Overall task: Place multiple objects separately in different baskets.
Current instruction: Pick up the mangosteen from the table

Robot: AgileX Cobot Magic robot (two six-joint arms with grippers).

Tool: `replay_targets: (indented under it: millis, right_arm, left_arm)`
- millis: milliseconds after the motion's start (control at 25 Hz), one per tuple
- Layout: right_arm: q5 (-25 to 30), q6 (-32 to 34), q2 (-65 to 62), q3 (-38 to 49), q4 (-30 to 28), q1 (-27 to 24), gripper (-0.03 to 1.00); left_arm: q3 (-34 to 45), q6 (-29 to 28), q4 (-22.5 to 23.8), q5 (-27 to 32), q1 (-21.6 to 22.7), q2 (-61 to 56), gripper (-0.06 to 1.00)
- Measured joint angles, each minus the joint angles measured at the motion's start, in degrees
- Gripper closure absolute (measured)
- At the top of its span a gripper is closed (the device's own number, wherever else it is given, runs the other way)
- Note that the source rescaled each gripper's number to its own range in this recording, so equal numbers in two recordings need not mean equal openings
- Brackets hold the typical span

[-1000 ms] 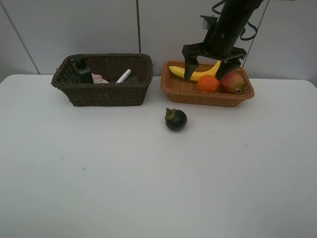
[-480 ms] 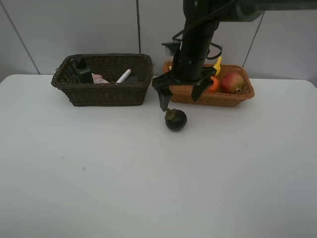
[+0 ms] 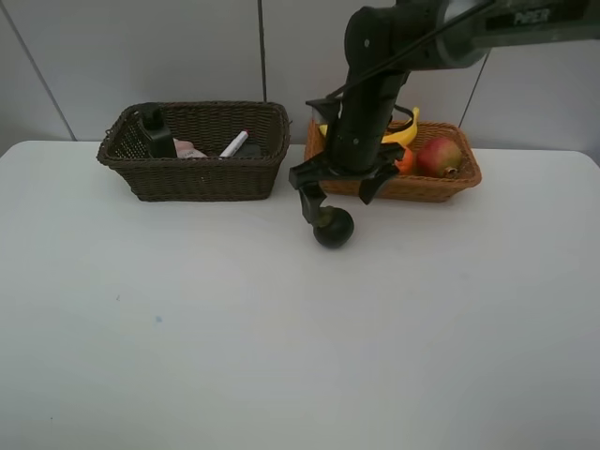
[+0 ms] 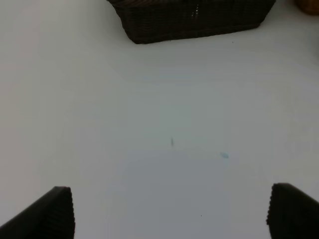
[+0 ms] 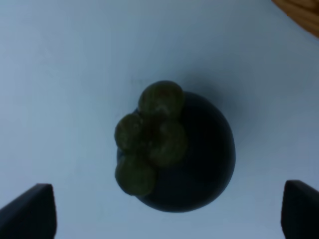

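The dark mangosteen (image 3: pixel 335 228) lies on the white table in front of the light orange-tan basket (image 3: pixel 441 186). My right gripper (image 3: pixel 336 192) is open just above it, one finger on each side; the right wrist view shows the mangosteen (image 5: pixel 177 147) with its green cap between my fingertips (image 5: pixel 30 211). The banana (image 3: pixel 405 132), orange (image 3: pixel 406 160) and red pomegranate-like fruit (image 3: pixel 441 156) lie in the tan basket. The dark brown basket (image 3: pixel 197 176) holds the dark green bottle (image 3: pixel 155 131), the small pink bottle (image 3: pixel 190 149) and the marker (image 3: pixel 234 143). The eraser is hidden. My left gripper (image 4: pixel 169 211) is open over bare table.
The dark basket's wall (image 4: pixel 194 22) shows beyond my left gripper. A grey panelled wall stands behind the baskets. My right arm (image 3: pixel 375 75) reaches down in front of the tan basket's left end.
My right gripper has swung from above the tan basket leftward and down, and now straddles the mangosteen. The mangosteen and both baskets have not moved.
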Motion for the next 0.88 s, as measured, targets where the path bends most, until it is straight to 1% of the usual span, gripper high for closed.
replay_targets:
  millis: [160, 360, 520, 800, 880]
  right_arm:
    - [-0.86, 0.00, 2.35, 0.00, 0.00, 0.00, -0.03]
    - [-4.62, -0.84, 6.20, 0.00, 0.00, 0.00, -0.03]
    - [-6.62, -1.02, 7.92, 0.00, -0.31, 0.00, -0.03]
    - [-7.14, -1.52, 8.84, 0.00, -0.98, 0.00, -0.03]
    - [-7.08, -1.52, 8.84, 0.00, -1.05, 0.00, 0.02]
  left_arm:
    - [0.00, 0.00, 0.00, 0.00, 0.00, 0.00, -0.06]
    - [0.00, 0.00, 0.00, 0.00, 0.00, 0.00, -0.06]
    - [0.00, 0.00, 0.00, 0.00, 0.00, 0.00, -0.06]
    - [0.00, 0.00, 0.00, 0.00, 0.00, 0.00, -0.06]
    - [0.00, 0.00, 0.00, 0.00, 0.00, 0.00, -0.06]
